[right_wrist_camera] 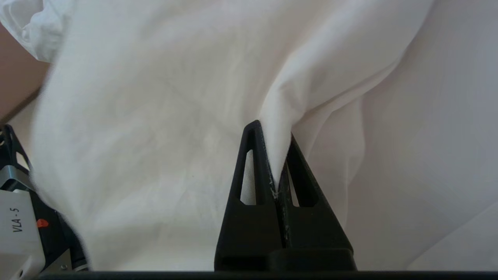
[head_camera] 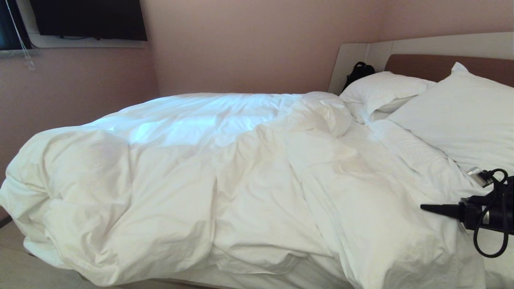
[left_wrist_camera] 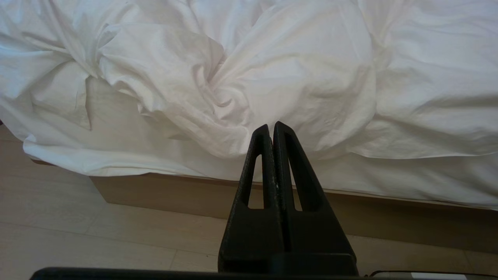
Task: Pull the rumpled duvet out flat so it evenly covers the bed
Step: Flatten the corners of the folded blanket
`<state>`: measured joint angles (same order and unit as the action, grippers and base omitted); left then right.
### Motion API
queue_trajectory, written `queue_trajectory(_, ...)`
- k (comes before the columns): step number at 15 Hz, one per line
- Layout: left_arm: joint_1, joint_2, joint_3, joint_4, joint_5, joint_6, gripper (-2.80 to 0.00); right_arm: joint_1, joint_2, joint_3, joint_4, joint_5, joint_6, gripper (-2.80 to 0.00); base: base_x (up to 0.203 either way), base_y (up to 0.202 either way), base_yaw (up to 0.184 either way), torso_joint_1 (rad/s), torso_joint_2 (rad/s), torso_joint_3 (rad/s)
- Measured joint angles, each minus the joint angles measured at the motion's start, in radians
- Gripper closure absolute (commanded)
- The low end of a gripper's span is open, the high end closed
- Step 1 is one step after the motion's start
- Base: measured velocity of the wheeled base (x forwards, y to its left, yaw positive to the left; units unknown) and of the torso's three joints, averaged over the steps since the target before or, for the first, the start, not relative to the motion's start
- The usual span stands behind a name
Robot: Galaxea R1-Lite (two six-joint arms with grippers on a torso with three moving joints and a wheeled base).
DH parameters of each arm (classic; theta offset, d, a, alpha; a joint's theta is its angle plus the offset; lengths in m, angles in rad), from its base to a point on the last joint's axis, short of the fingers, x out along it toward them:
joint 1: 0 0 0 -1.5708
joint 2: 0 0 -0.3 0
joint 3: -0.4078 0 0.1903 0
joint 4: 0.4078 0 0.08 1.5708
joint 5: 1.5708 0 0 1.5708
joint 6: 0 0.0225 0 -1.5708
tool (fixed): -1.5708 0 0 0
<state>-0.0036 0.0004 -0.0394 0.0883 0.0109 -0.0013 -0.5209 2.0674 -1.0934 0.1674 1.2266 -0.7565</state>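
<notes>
White cotton duvet (head_camera: 225,172) lies rumpled across the bed, up to the pillows (head_camera: 461,116). Right gripper (right_wrist_camera: 274,155) pinches a duvet fold beside them; left gripper (left_wrist_camera: 271,134) hangs closed, empty. Flattening remains.

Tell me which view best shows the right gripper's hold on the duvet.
Right wrist view: the right gripper is shut on a pinched fold of the duvet. The head view shows only that gripper's side profile over the duvet, the pinch unclear. The left wrist view shows none of it.
</notes>
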Motion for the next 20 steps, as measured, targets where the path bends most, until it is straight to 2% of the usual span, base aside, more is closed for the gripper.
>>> queue_trajectory(5, -0.001, 0.000, 0.000, 0.000, 0.000, 0.000, 0.00, 0.000, -0.206, -0.034, 0.043, -0.058, 0.078, 0.00, 0.000, 0.000, 0.000, 0.000, 0.00, 0.000)
queue_trajectory(8, 0.000, 0.000, 0.000, 0.000, 0.000, 0.000, 0.00, 0.000, -0.327, -0.143, 0.117, -0.144, 0.176, 0.00, 0.000, 0.000, 0.000, 0.000, 0.00, 0.000)
queue_trajectory(11, 0.000, 0.000, 0.000, 0.000, -0.001, 0.000, 0.00, -0.008, -0.489, -0.211, 0.230, -0.251, 0.311, 0.00, 0.000, 0.000, 0.000, 0.000, 0.00, 0.000)
queue_trajectory(15, 0.000, 0.000, 0.000, 0.000, -0.001, 0.000, 0.00, -0.022, -0.684, -0.139, 0.396, -0.416, 0.476, 0.00, 0.000, 0.000, 0.000, 0.000, 0.00, 0.000)
queue_trajectory(20, -0.001, 0.000, 0.000, 0.000, 0.000, 0.000, 0.00, -0.060, -0.891, -0.040, 0.527, -0.591, 0.628, 0.00, 0.000, 0.000, 0.000, 0.000, 0.00, 0.000)
